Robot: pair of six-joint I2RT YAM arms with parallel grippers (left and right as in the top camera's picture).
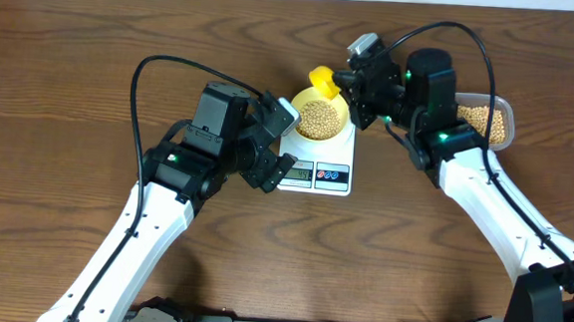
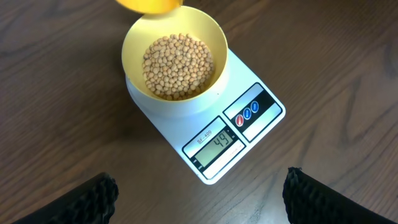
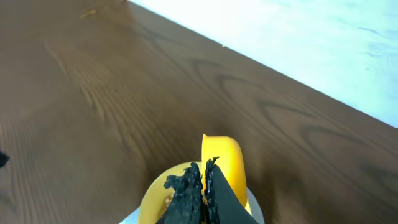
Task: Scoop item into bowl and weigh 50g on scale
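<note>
Yellow plastic shows between the closed fingers of the right hand (image 3: 204,186): it grips the scoop (image 1: 323,80) by its handle, at the far rim of the bowl (image 2: 214,37). That pale-yellow bowl, holding a heap of tan beans (image 2: 178,66), sits on the white scale (image 2: 245,134), whose display reads 49. The left hand (image 2: 199,193) hovers open just in front of the scale, holding nothing. More beans lie in a clear tub (image 1: 491,121) on the worktop (image 1: 60,117) behind the right arm.

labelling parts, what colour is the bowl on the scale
Pale yellow; the bowl shows best in the left wrist view.
</note>
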